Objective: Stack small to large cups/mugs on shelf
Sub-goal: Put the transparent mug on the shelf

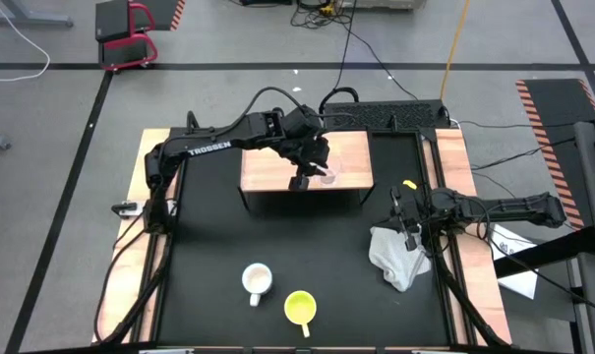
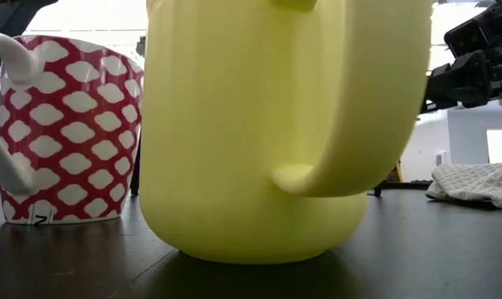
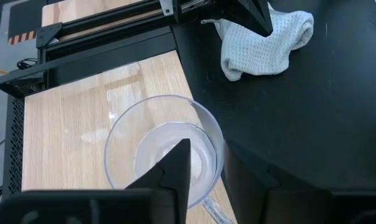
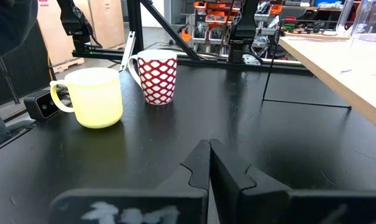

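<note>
A small clear glass cup (image 3: 166, 149) stands upright on the light wooden shelf (image 1: 267, 169), near its right front corner. My left gripper (image 3: 207, 148) hangs over it, open, with one finger inside the cup and the other outside its wall. A yellow mug (image 1: 300, 308) and a white mug with a red pattern (image 1: 257, 280) stand on the black table near its front edge. At the table's right side my right gripper (image 4: 209, 155) rests shut, holding nothing. My left gripper comes slanting down from above, its fingers astride the cup's wall (image 3: 220, 155) on the side toward the table's front. The inner finger (image 3: 175, 168) stands clear of the wall. Whether the outer finger (image 3: 250, 180) touches the glass, I cannot tell. The cup rests on the shelf top.
A crumpled white cloth (image 1: 395, 258) lies on the table just in front of my right gripper. The two mugs stand close together, the yellow mug (image 4: 94, 96) beside the patterned mug (image 4: 158, 78). Wooden side boards (image 1: 149, 197) border the black tabletop.
</note>
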You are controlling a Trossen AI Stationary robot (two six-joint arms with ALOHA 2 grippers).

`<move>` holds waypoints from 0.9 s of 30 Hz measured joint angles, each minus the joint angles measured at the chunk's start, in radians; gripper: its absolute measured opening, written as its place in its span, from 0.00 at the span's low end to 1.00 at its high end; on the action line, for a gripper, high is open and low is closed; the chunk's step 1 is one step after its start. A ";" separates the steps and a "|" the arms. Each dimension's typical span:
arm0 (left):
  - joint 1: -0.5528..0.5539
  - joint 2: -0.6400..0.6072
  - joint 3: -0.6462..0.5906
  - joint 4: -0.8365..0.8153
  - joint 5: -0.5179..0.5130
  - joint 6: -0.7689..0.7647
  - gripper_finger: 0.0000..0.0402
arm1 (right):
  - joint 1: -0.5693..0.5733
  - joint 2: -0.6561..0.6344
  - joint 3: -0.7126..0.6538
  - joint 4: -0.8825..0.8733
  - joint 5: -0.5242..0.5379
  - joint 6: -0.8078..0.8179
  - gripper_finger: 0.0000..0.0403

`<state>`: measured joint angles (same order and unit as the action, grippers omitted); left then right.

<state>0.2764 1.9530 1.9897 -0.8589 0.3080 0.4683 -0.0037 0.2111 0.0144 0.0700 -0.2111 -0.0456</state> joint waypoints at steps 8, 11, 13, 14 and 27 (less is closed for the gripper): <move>0.000 0.000 0.000 0.000 0.000 -0.004 0.30 | 0.000 0.000 0.000 0.000 0.000 0.000 0.00; 0.000 0.000 0.000 -0.001 0.000 -0.006 0.30 | 0.000 0.000 0.000 0.000 0.000 0.000 0.00; 0.000 0.000 0.000 -0.001 0.000 -0.006 0.30 | 0.000 0.000 0.000 0.000 0.000 0.000 0.00; 0.000 0.000 0.000 -0.001 0.000 -0.006 0.30 | 0.000 0.000 0.000 0.000 0.000 0.000 0.00; -0.009 0.000 0.000 -0.011 0.006 -0.010 0.30 | 0.000 0.000 0.000 0.000 0.000 0.000 0.00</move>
<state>0.2673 1.9526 1.9896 -0.8703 0.3145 0.4580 -0.0038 0.2111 0.0144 0.0700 -0.2112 -0.0455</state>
